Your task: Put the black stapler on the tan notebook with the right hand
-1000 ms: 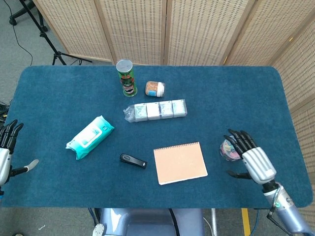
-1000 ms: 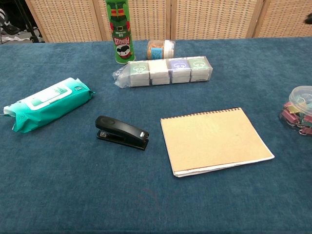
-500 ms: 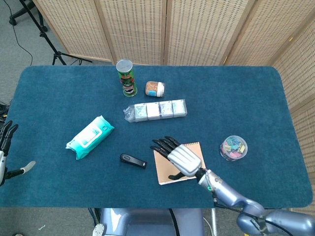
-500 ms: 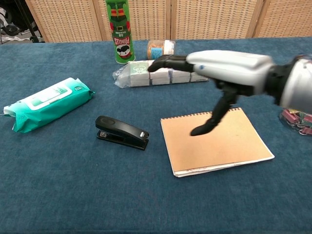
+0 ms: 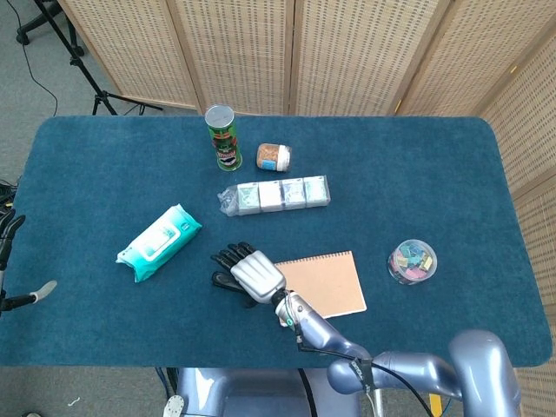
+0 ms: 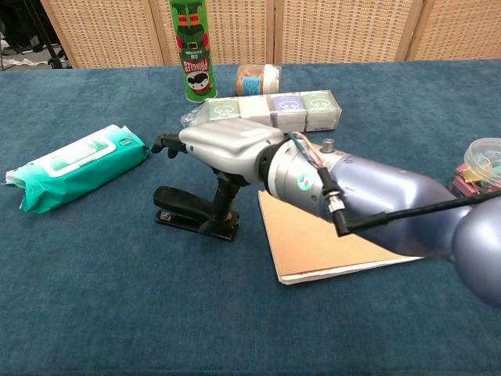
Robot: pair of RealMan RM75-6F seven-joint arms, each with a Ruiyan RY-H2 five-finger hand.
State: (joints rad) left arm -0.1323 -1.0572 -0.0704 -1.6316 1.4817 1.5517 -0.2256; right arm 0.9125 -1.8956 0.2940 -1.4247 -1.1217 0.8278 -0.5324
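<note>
Your right hand (image 6: 223, 153) hung over the black stapler (image 6: 188, 210), fingers spread, thumb reaching down to its near end; you gripped nothing. The stapler lay on the table just beside the tan notebook (image 6: 337, 243), on its left.
</note>
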